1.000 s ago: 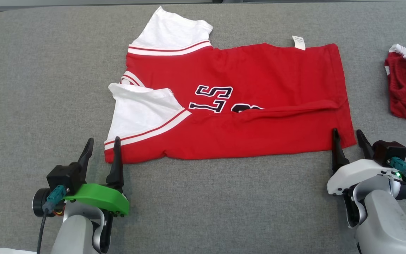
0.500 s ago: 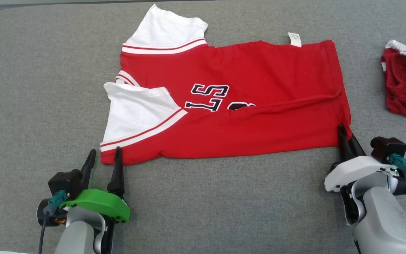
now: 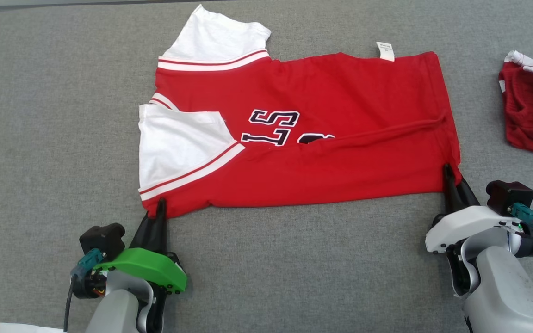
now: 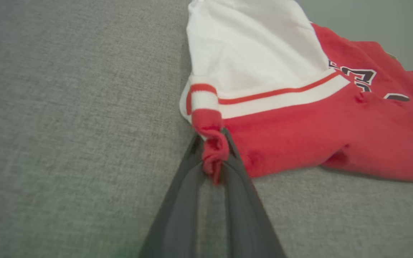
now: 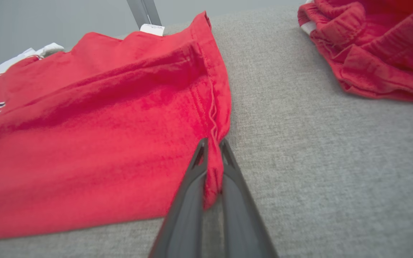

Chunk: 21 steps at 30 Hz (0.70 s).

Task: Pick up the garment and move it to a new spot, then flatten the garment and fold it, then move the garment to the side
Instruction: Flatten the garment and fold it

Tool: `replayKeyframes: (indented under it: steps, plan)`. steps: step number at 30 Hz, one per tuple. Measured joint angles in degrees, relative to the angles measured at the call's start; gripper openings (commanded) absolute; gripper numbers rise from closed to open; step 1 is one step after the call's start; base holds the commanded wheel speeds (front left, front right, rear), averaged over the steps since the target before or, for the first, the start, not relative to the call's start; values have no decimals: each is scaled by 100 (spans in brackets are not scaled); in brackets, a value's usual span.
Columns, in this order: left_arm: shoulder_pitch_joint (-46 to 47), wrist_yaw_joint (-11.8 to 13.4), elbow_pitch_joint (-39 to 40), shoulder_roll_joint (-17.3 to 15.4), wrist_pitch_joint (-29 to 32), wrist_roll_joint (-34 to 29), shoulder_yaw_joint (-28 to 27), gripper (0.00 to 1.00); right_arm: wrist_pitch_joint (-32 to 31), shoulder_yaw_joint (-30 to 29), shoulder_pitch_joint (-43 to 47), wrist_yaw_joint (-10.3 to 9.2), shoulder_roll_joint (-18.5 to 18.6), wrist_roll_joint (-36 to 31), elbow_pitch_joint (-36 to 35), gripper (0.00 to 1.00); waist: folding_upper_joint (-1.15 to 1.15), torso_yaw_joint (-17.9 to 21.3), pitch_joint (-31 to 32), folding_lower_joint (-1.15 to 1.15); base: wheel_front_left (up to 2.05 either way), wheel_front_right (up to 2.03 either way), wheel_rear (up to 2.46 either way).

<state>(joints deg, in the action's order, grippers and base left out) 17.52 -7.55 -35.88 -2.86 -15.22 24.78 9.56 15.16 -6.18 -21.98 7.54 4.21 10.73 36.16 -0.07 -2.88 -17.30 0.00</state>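
The garment is a red jersey with white sleeves and dark lettering, lying sideways and partly folded on the grey table. My left gripper is shut on its near-left corner, just below the white sleeve band. In the left wrist view a bunch of red cloth is pinched between the fingers of the left gripper. My right gripper is shut on the near-right hem corner. The right wrist view shows the hem squeezed between the fingers of the right gripper.
A second red knit garment with white trim lies bunched at the table's right edge, also in the right wrist view. A white label sticks out at the jersey's far edge. A white scrap shows at the lower left.
Both grippers went from open to shut on the jersey's near corners, the right first, then the left, which also shifted right. The near-right corner is drawn in slightly.
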Motion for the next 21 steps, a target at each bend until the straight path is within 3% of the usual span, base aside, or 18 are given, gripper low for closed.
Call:
replayKeyframes:
  steps: [10,21]
  plan:
    - [-169,0,226,-166,8,135,36,0,-1,-20,138,0,-31,44,19,0,0,-1,323,0,0,0,0]
    - [-1132,0,71,-235,9,-41,21,0,-1,220,1132,1,-100,279,230,0,0,77,1321,0,0,0,0]
